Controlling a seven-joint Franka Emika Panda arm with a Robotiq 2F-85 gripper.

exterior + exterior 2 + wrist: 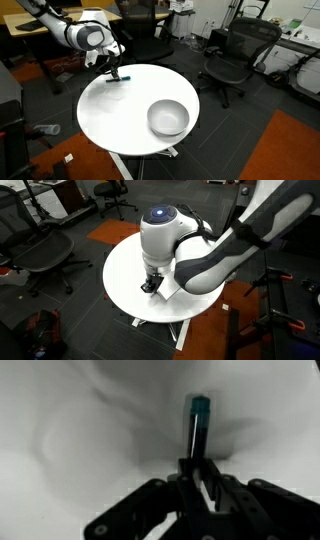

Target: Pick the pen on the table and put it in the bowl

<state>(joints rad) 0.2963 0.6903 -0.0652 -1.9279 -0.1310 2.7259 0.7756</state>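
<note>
The pen (198, 425) is just above the round white table (105, 112), its teal tip just ahead of the pincer (200, 475) and its dark end running in between the narrowed jaws. They most likely grip it. In an exterior view the bulky arm (215, 250) hides pen and bowl alike. In an exterior view the bowl (168, 117) sits well apart from the pincer. Black office chairs (235, 55) ring the table on a dark floor.
</note>
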